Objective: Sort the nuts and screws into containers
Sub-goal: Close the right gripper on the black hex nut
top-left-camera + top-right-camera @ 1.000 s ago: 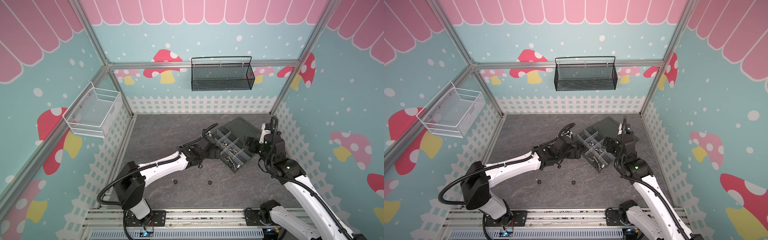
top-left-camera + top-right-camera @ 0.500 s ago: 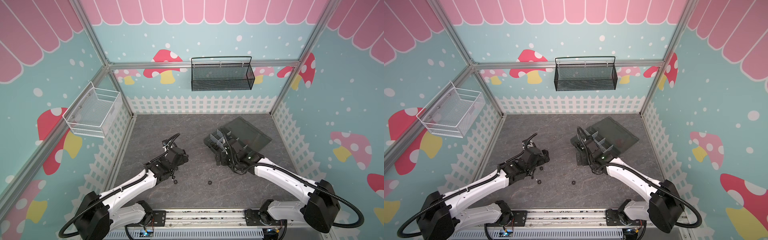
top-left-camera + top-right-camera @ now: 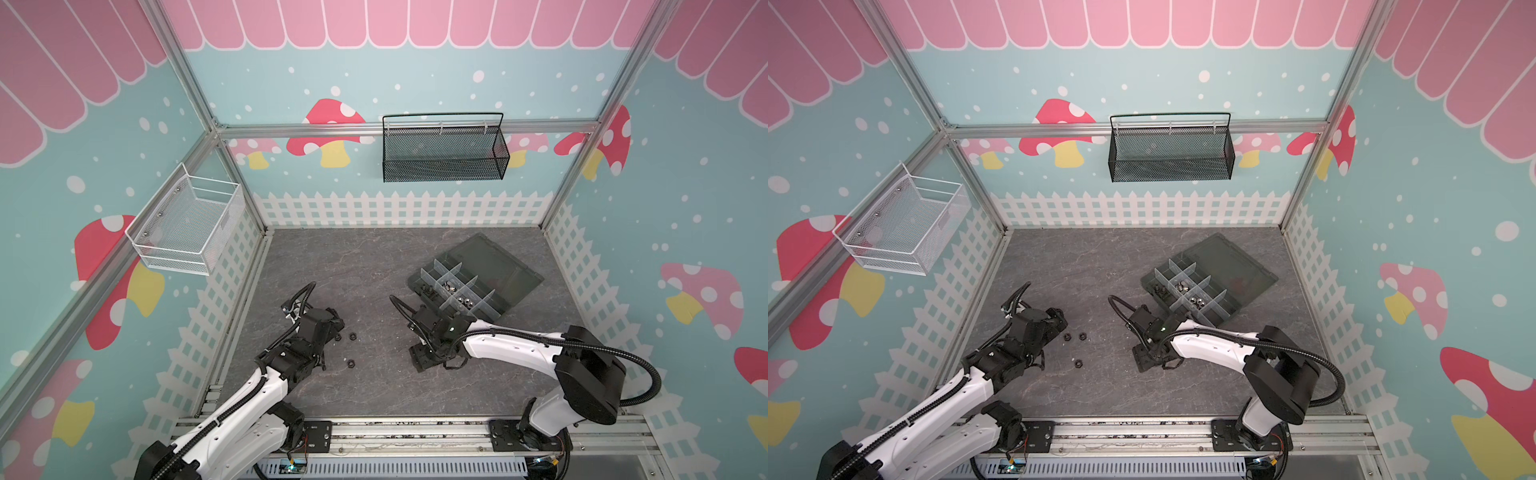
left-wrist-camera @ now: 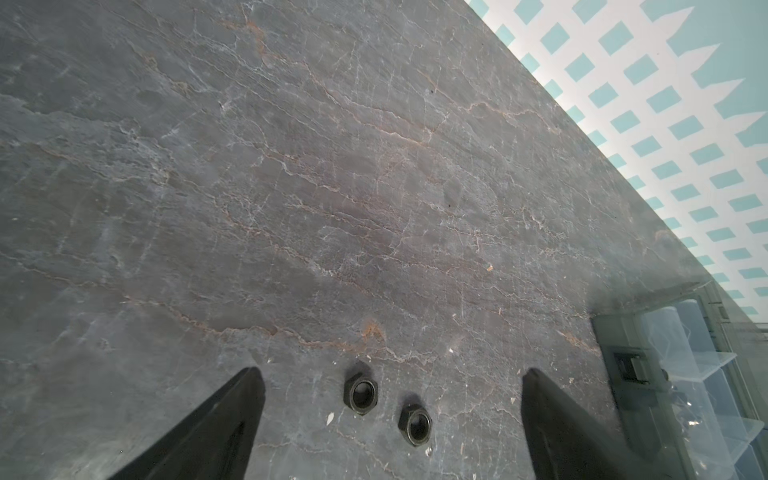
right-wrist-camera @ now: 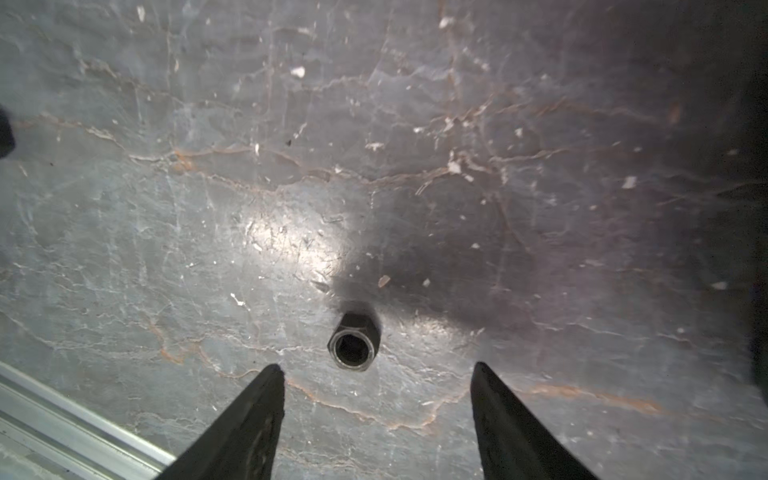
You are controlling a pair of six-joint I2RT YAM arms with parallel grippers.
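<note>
Both arms have drawn back from the containers (image 3: pixel 447 277) toward the front of the bench (image 3: pixel 374 266). Left fingers (image 4: pixel 216 432) are spread wide, well above the bench, facing two black nuts (image 4: pixel 360 392) that lie side by side beyond the tips, touching neither. A third nut (image 3: pixel 350 364) lies apart from them, nearer the front edge. Right fingers (image 5: pixel 245 424) are also spread, and a single dark nut (image 5: pixel 353 345) rests on the bench just ahead of their tips, untouched. At the right rear the containers stand open with the lid (image 3: pixel 494 266) folded flat behind. Several compartments hold small silver and black pieces (image 3: pixel 451 286), too small to tell screws from nuts.
</note>
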